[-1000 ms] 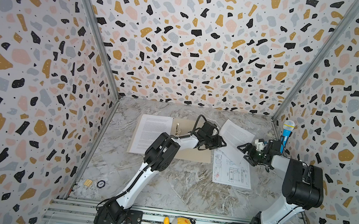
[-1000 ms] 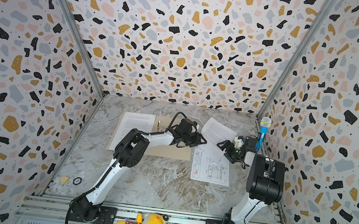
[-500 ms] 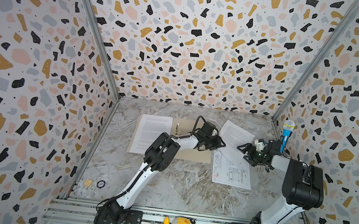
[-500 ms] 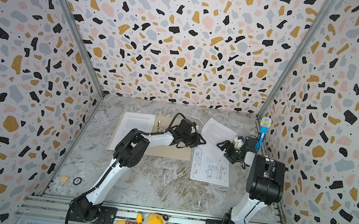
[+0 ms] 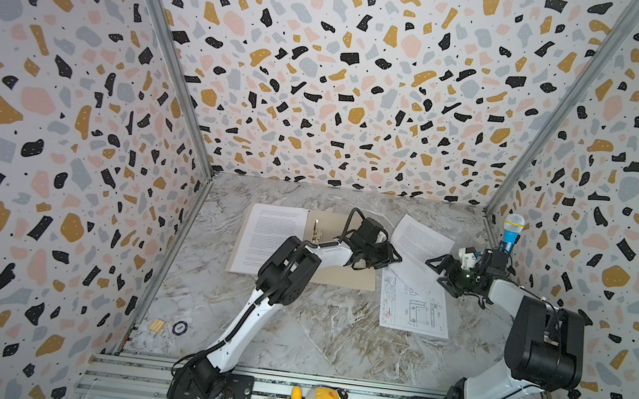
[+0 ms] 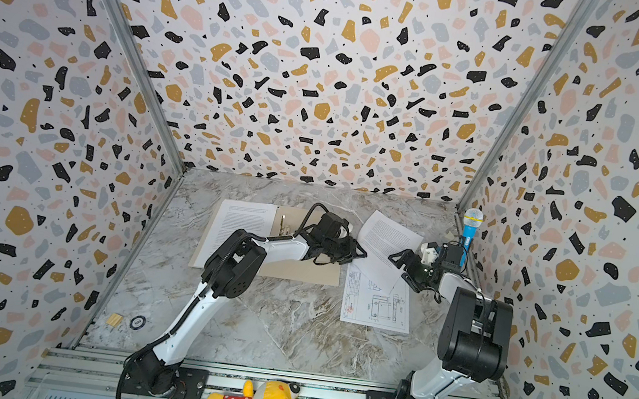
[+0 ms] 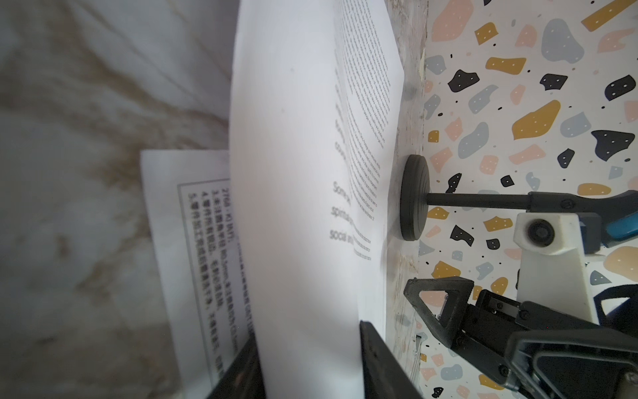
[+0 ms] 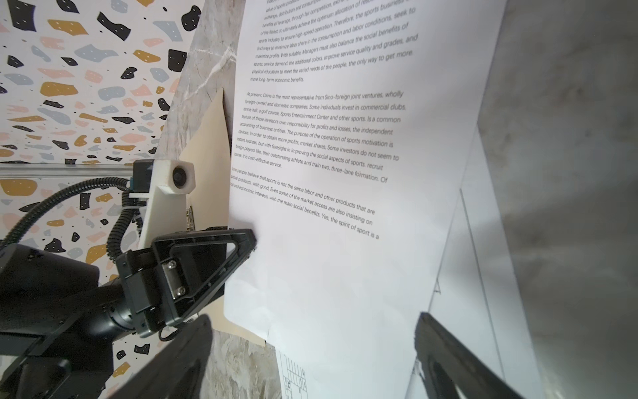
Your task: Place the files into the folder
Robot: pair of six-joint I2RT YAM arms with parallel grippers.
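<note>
left gripper (image 5: pixel 392 257) at the edge of a thin white printed paper sheet (image 5: pixel 418 245)
top views: sheet lies just beside the flat beige cardstock folder (image 5: pixel 345 279); right gripper (image 5: pixel 438 274) jaws spread wide. left wrist: sheet runs between the left jaws, pinched or not i cannot tell. right wrist: light, floppy paper; i would hold its folder-side margin.

folder (image 5: pixel 344 281): we see it beige, open, flat.
first text sheet (image 5: pixel 268 240): on its left half.
second text sheet (image 5: pixel 419 243): skewed, just right of folder, overlapping drawing sheet.
drawing sheet (image 5: pixel 414 309): flat.
</note>
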